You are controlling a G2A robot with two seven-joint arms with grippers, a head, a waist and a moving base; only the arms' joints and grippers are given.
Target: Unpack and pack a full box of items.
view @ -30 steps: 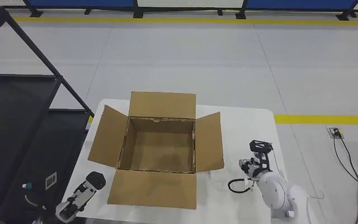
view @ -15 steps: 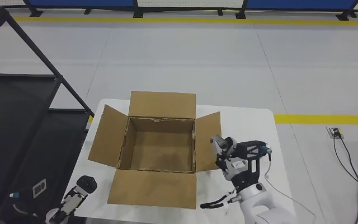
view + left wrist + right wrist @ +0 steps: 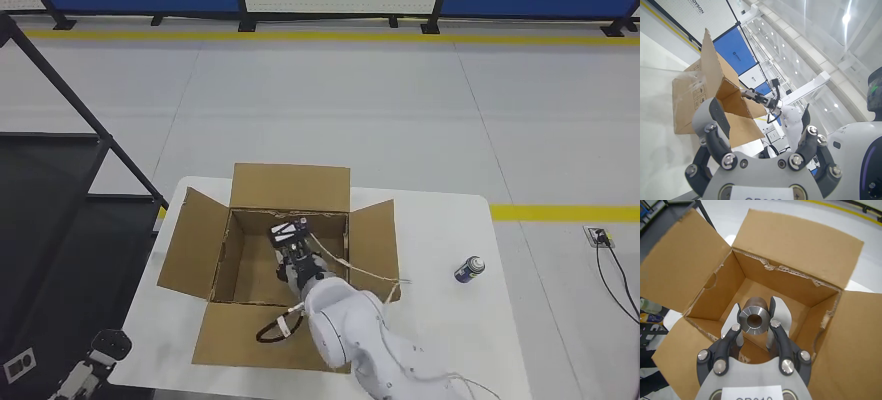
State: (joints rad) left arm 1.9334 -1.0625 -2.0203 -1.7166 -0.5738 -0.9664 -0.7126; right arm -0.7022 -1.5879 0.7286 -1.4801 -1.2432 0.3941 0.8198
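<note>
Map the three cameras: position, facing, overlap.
Top view: above the arms, looking down on the white table, open brown cardboard box and right arm inside it.
Left wrist view: low by the table's edge, facing up past the open left gripper at the box's outside.
Right wrist view: over the box, facing down into it past the right gripper, shut on a grey metal cylinder.
Shared: all three show the box.

Right pincer [image 3: 755,306] grips a metal cylinder [image 3: 754,321]; left pincer [image 3: 761,106] spread wide.

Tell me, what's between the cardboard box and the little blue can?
Nothing. In the top view, just bare white table lies between the box and its open flap and the can.
</note>
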